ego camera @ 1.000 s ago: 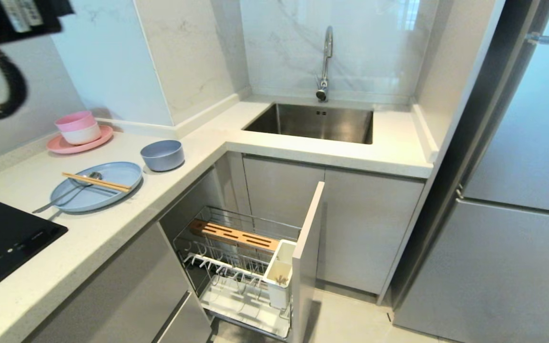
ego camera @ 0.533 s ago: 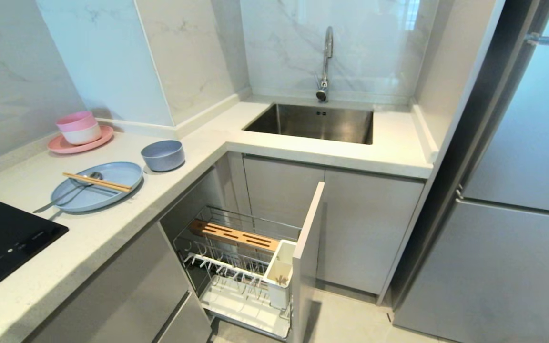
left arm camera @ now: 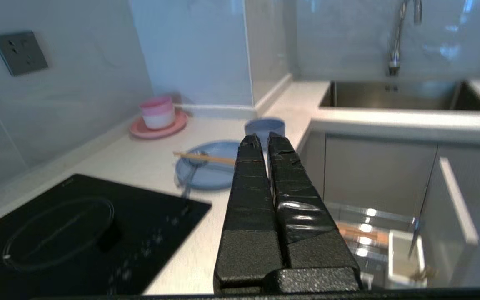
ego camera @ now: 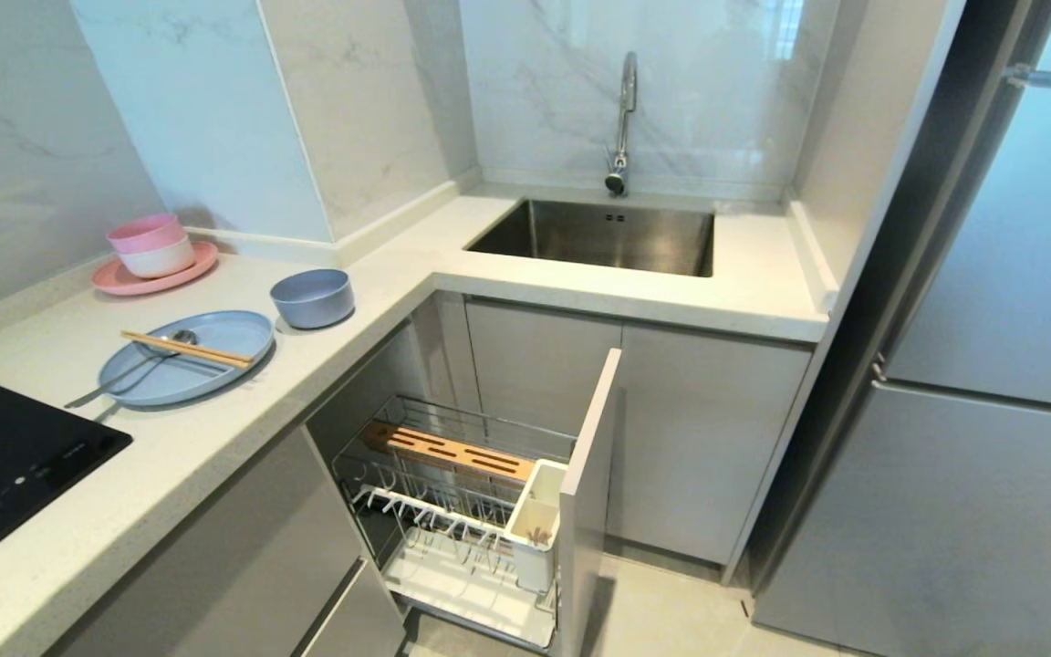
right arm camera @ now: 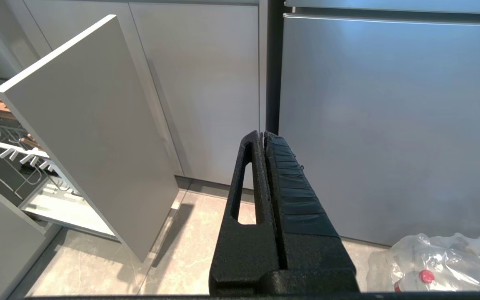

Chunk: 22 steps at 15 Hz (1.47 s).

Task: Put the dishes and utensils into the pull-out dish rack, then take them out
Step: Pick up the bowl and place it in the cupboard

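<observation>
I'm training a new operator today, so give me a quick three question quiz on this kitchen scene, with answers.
1. True or false: the chopsticks lie across the blue plate.
2. Where is the grey-blue bowl? A in the sink, B on the counter, C in the dish rack.
3. Fill in: the fingers of the left gripper are ____.

Key: 1 true. 2 B, on the counter beside the plate. 3 shut, holding nothing.

Black cooktop (ego camera: 5, 465) cut off at the left edge; small brown items inside white caddy (ego camera: 536, 511) too small to identify.
</observation>
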{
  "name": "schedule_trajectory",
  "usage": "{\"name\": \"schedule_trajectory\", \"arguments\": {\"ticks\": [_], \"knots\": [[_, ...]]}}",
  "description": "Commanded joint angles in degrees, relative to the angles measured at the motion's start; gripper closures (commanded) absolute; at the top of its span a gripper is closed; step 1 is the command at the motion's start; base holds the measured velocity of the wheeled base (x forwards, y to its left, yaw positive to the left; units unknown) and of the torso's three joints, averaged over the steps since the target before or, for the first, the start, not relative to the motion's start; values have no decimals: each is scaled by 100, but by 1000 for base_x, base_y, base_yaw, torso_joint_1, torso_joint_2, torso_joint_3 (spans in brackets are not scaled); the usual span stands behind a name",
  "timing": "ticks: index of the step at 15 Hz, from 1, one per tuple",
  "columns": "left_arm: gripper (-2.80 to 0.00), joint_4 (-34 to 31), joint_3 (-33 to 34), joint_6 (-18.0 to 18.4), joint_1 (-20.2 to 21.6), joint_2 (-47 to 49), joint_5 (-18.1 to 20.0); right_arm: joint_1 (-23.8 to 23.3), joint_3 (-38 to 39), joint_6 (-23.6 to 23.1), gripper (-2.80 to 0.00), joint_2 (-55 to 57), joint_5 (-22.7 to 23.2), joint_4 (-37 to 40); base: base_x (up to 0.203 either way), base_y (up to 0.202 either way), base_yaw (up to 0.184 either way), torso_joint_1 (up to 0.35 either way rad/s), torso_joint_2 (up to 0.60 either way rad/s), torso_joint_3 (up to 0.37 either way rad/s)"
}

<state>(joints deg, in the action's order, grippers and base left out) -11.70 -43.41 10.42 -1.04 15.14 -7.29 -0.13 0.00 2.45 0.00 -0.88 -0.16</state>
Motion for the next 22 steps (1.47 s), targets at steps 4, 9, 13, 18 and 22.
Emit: {"name": "schedule_trajectory", "arguments": {"ticks": [4,9,13,18,22], "knots": [[0,119,1744,181,95,-1430,388,-1,0,1,0,9,0,-2,0,0,0,0,0,0],[0,1457,3864,-29,104,-1517,467,-4,0,1,0,9,0,-2,0,0,0,0,0,0],[0,1292,4343,-521,104,-1522,736,-4,0,1,0,8,0,-2,0,0,0,0,0,0],[0,1180,4341,-647,110,-1522,799,4,0,1,0,0,0,-2,0,0,0,0,0,0],[0,1179,4341,-947,112,-1522,781,-4,0,1,0,9,0,-2,0,0,0,0,0,0]]}}
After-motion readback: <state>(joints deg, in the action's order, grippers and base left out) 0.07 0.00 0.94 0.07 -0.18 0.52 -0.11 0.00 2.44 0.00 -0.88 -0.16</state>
